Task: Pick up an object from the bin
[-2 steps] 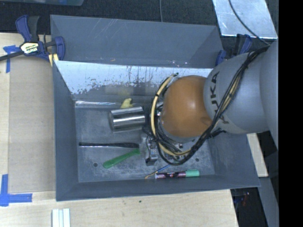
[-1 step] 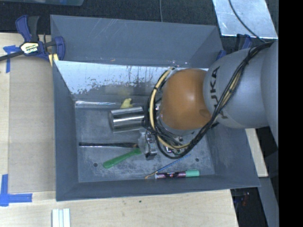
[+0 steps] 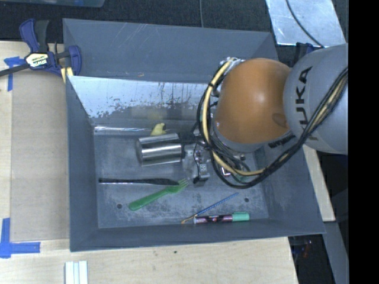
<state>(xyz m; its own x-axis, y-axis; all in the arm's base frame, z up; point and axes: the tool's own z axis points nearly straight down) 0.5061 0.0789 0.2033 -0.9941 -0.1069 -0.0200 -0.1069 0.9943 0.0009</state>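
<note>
Silver metal cylinder (image 3: 159, 149) lies on its side approx. mid-bin (image 3: 80, 176), a bit twd 11 o'clock. Claw (image 3: 199, 165) sits just off its 4 o'clock end; spread or pressed together, can't tell. Green stick (image 3: 151, 199) lies at claw's 8 o'clock, marker pen (image 3: 222, 218) at 6.
</note>
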